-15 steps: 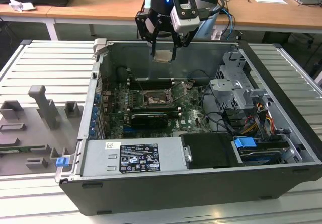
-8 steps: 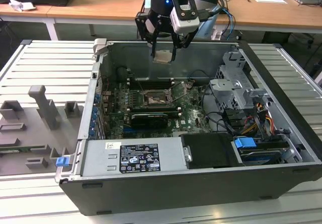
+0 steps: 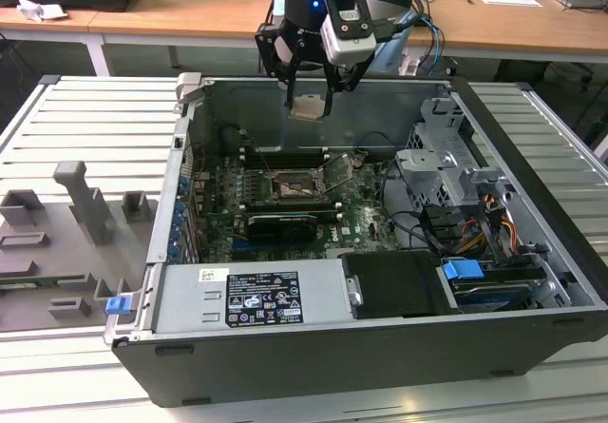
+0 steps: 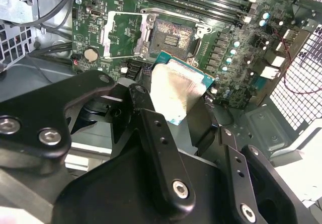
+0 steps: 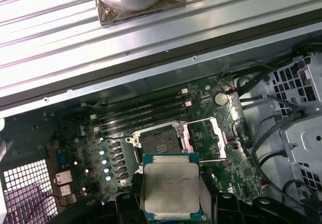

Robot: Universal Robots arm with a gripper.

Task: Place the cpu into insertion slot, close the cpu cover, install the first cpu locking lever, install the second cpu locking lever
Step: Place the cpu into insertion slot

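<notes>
My gripper [image 3: 308,107] hangs above the open computer case, shut on the cpu [image 3: 307,108], a thin square chip with a pale silver face. In both wrist views the cpu [image 5: 171,188] [image 4: 176,90] sits between the black fingers [image 4: 147,114]. The insertion slot [image 5: 157,142] [image 4: 173,35] [image 3: 290,187] lies open and dark on the green board, below the chip and apart from it. The cpu cover [image 5: 204,137] [image 4: 123,30], a silvery frame, is swung open beside the slot.
Long memory slots [image 5: 143,112] run beside the socket. A long black card [image 3: 282,223] lies across the board. A drive cage [image 3: 442,171] and cables fill the exterior view's right, a power supply [image 3: 252,299] the front. Grey fixtures [image 3: 85,204] stand outside the case.
</notes>
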